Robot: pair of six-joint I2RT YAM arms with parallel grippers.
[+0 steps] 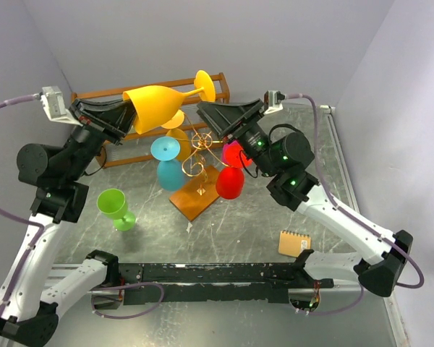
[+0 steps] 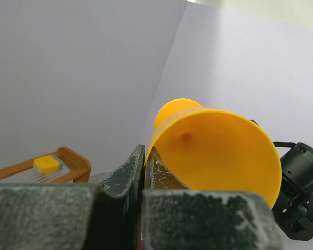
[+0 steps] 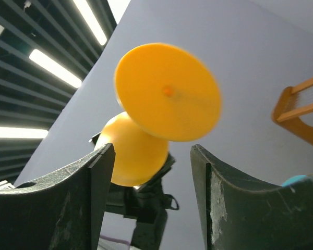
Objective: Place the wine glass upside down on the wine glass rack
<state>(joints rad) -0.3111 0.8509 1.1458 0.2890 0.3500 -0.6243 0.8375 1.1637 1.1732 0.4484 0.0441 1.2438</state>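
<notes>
Top external view is showing us the wine glass [image 1: 159, 107], a yellow one, lying on its side in the air above the wine glass rack [image 1: 195, 196], with its foot pointing right. We are pinching the wall of its bowl at the rim with our left gripper [image 1: 123, 116], and the left wrist view is showing both fingers clamped on that rim. Our right gripper [image 1: 211, 119] is hanging just beside the foot with its jaws spread wide, gripping nothing; in the right wrist view the foot is appearing between the two fingers, apart from both. A teal glass [image 1: 170, 173] and a red glass [image 1: 230, 182] are hanging upside down on the rack. A green glass [image 1: 113, 204] is standing upright on the table [image 1: 231, 231] left of the rack, a notepad [image 1: 294, 243] is lying to the right, and a wooden slatted shelf [image 1: 218, 92] is standing behind.
</notes>
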